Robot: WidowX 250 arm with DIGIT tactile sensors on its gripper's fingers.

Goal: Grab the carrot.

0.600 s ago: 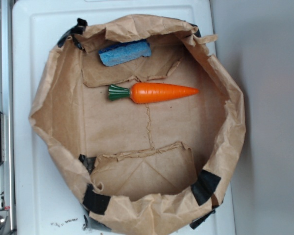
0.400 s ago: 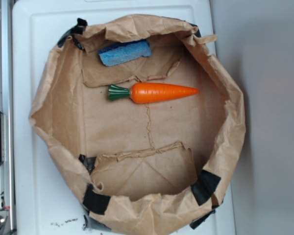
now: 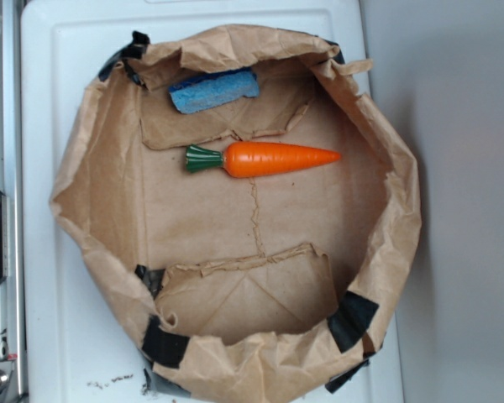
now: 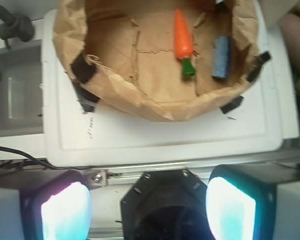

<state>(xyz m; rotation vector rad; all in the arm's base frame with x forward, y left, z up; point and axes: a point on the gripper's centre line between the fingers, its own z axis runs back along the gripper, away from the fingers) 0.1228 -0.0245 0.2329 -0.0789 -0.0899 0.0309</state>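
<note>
A: Exterior: nothing has changed over the last 0.6 s. Carrot lies in the same spot on the floor of the bag, just below the sponge. So the approach hasn't started.

B: Orientation?

A: Long axis runs across the frame, tip right, stem left.

B: Wrist?

A: Carrot is far ahead, inside the bag, tip pointing away from the camera, stem nearer. Gripper fingers spread wide, nothing between them, well short of the tray.
</note>
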